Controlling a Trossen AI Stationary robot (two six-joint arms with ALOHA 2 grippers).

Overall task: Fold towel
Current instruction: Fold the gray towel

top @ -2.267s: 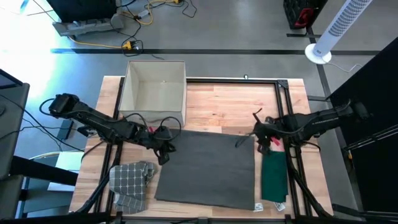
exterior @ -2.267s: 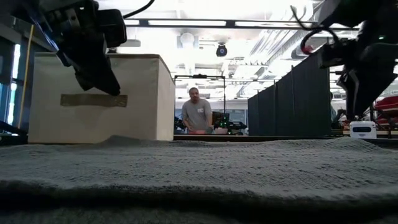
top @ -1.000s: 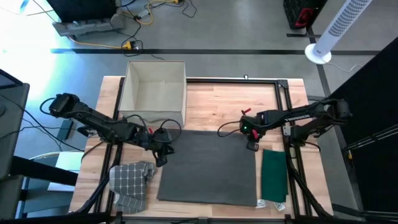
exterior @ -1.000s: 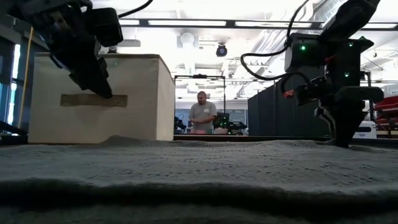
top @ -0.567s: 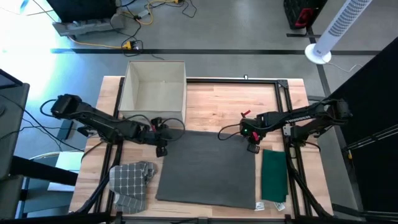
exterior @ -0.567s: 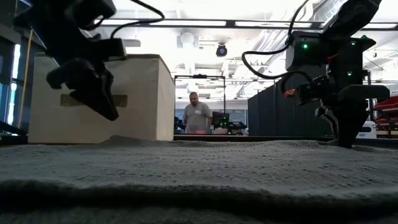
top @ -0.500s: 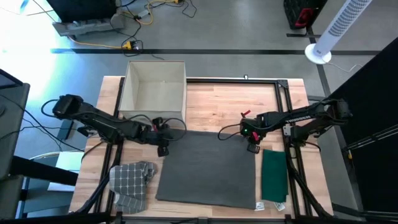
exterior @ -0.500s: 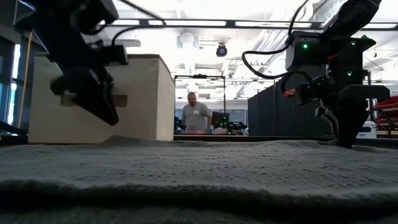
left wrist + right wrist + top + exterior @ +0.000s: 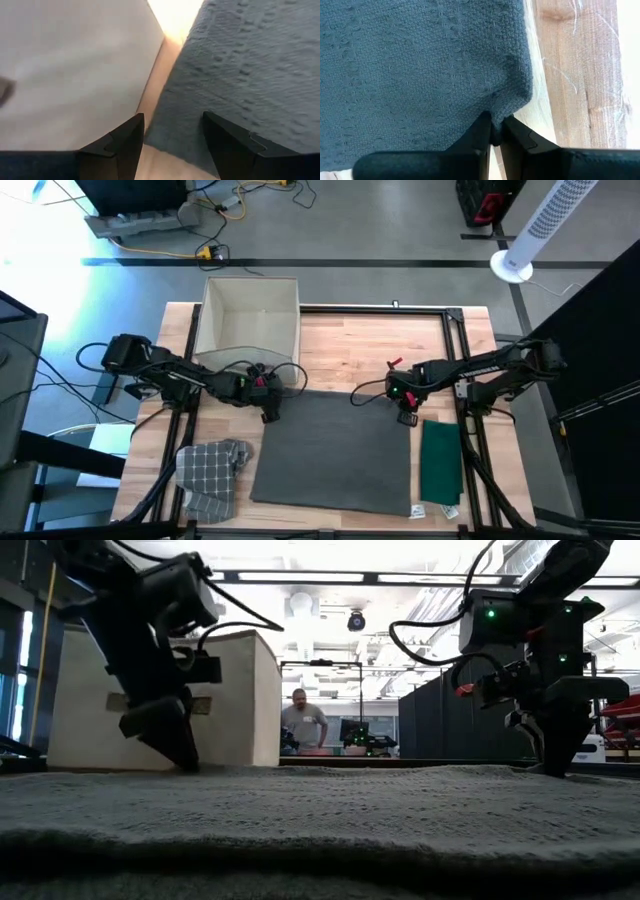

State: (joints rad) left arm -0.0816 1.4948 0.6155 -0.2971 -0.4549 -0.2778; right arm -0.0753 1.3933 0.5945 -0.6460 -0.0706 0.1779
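The right gripper pinches the far right corner of the dark grey towel, its fingers closed tight on a small pucker of cloth at the edge. Across the spread towel, the left gripper stands over the far left corner with its fingers parted, one each side of the towel's edge, with the beige bin close beyond it.
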